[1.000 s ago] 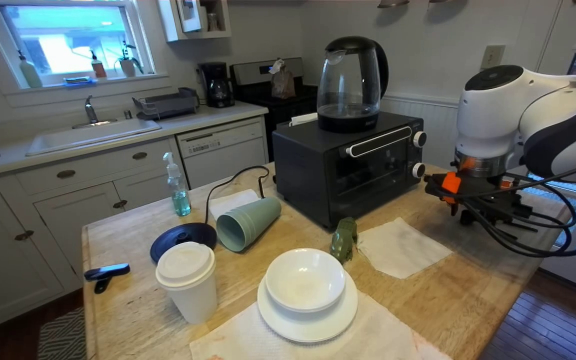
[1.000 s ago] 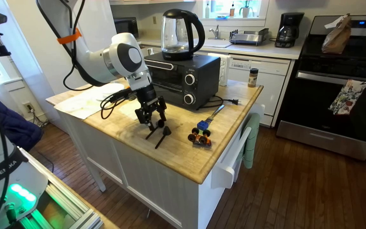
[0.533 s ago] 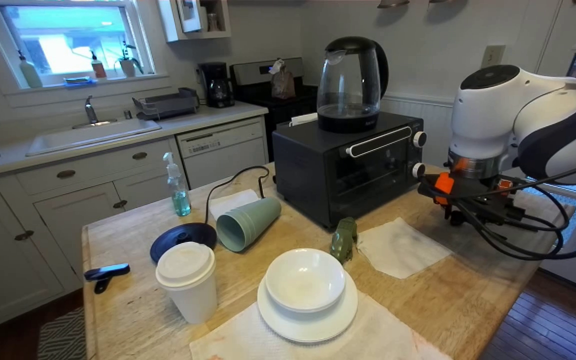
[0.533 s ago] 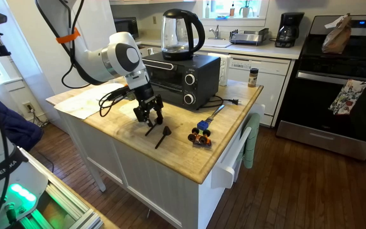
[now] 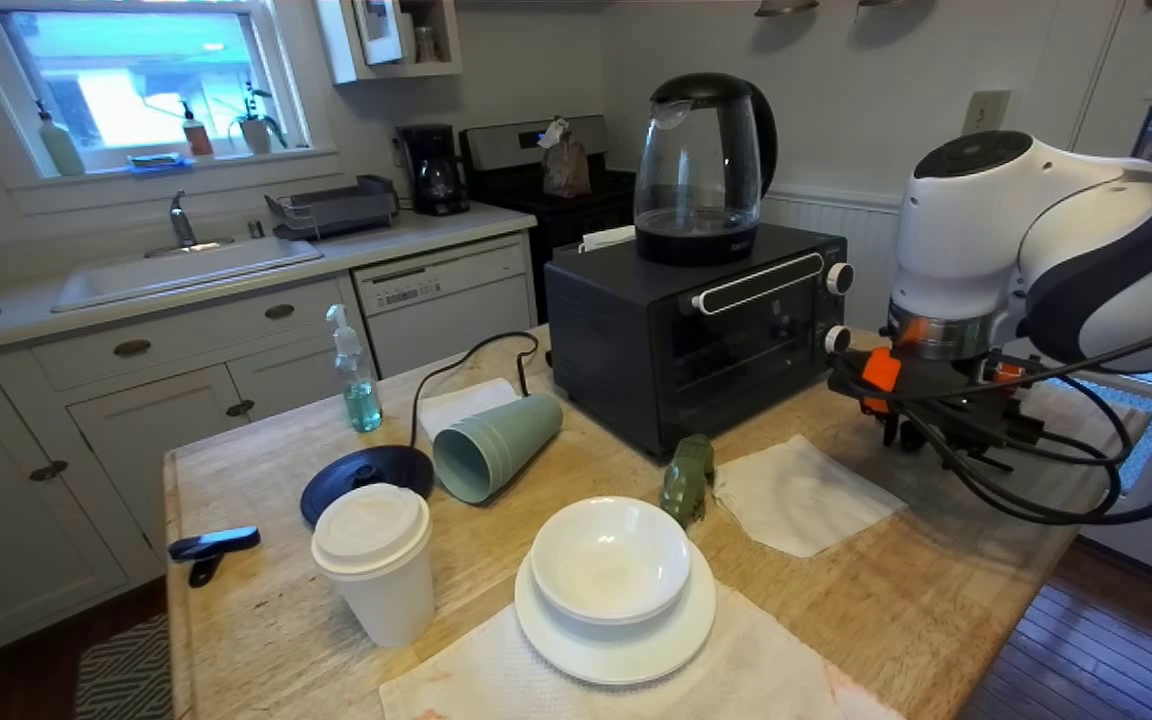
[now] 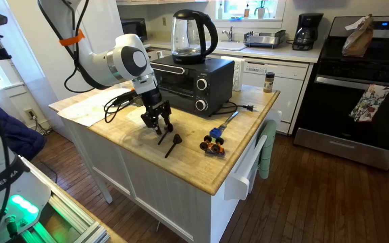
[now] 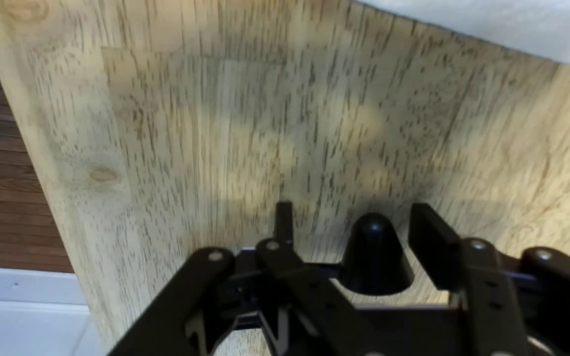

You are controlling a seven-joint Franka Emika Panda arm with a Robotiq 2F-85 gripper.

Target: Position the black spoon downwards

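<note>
Narrowing but apparently not gripping, the pincer (image 7: 353, 222) straddles the black spoon (image 7: 375, 264), whose handle (image 6: 162, 138) swings slightly: repositioning seems begun.

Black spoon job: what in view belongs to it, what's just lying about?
Belongs to the job:
black spoon
gripper

Just lying about, among others:
second black utensil
orange toy car
blue block
glass kettle
toaster oven
white bowl
white plate
green tumbler
lidded white cup
pump bottle
spice jar
</note>
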